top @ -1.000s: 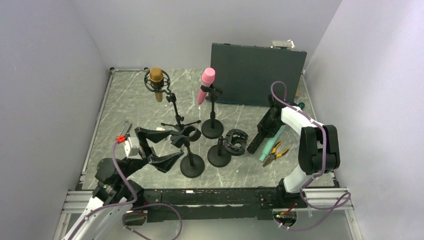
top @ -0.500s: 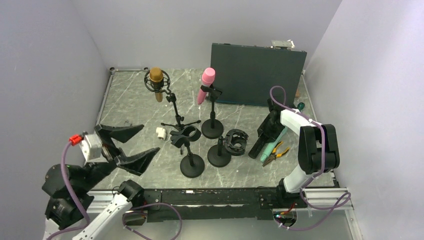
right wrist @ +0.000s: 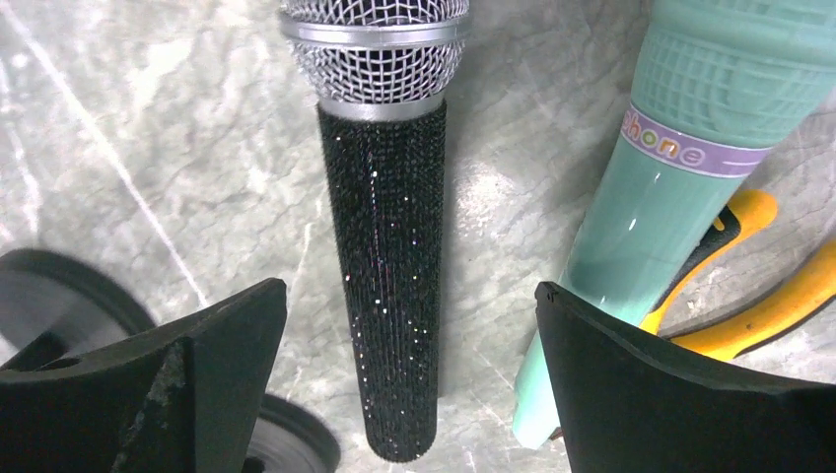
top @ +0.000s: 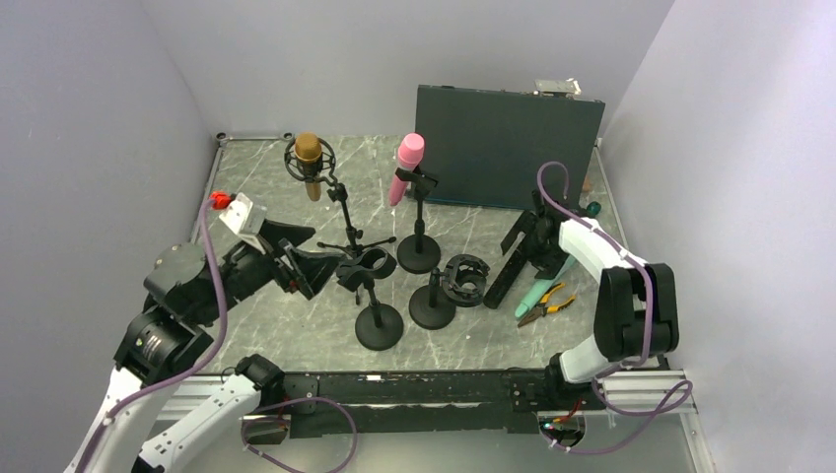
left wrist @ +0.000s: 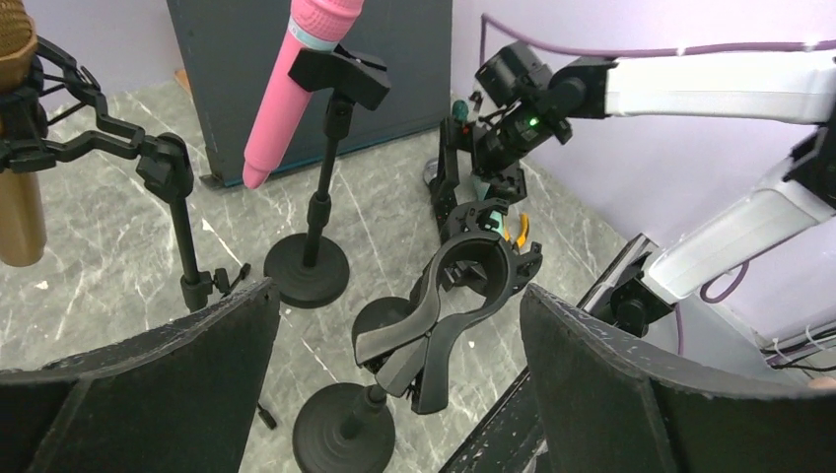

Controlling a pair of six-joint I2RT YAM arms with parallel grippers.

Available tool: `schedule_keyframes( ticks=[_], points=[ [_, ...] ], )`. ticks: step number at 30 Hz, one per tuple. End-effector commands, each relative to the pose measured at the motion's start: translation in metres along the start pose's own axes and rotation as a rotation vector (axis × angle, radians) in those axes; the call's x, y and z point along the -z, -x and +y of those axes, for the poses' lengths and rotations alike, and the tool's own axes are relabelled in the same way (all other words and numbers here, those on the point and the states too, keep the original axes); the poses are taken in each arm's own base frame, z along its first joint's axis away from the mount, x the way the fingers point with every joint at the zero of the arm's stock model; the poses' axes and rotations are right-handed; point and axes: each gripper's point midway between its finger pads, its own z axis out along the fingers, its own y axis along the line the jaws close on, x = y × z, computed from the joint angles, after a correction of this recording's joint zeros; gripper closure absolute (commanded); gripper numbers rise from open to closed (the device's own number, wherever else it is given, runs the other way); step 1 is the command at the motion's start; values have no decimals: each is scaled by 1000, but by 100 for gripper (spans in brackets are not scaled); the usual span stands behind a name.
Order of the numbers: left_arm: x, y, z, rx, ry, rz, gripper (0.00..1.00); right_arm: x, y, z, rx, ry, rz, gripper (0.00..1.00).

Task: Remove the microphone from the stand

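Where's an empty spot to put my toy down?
There's bare table in the far left corner, left of the gold microphone. Another free patch lies between the pink microphone's stand and the dark panel. It's crowded in the middle around the empty stands, and on the right by the black microphone, teal microphone and pliers.

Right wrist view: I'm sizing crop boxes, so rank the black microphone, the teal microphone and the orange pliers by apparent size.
1. black microphone and teal microphone: about alike, both cut off by the frame.
2. orange pliers: smallest, mostly hidden.
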Motion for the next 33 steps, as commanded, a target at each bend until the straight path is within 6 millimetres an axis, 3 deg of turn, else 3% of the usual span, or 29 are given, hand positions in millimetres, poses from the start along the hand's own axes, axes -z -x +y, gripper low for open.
schedule_keyframes(
  ticks=[1,7,11,25,33],
  points=[
    [-14,14,-4,20,-17,-16,9,32,19,17,45,90,-100,0],
    [-34,4,-1,-86,-66,33,34,57,27,26,96,173,-166,0],
    [-43,-6,-8,-125,-142,51,42,71,34,25,116,179,-218,1],
    [-56,-43,-10,-106,-234,144,50,105,50,31,130,226,-312,1],
    [-53,-78,-3,-97,-243,234,58,115,55,36,134,245,-332,1]
  ],
)
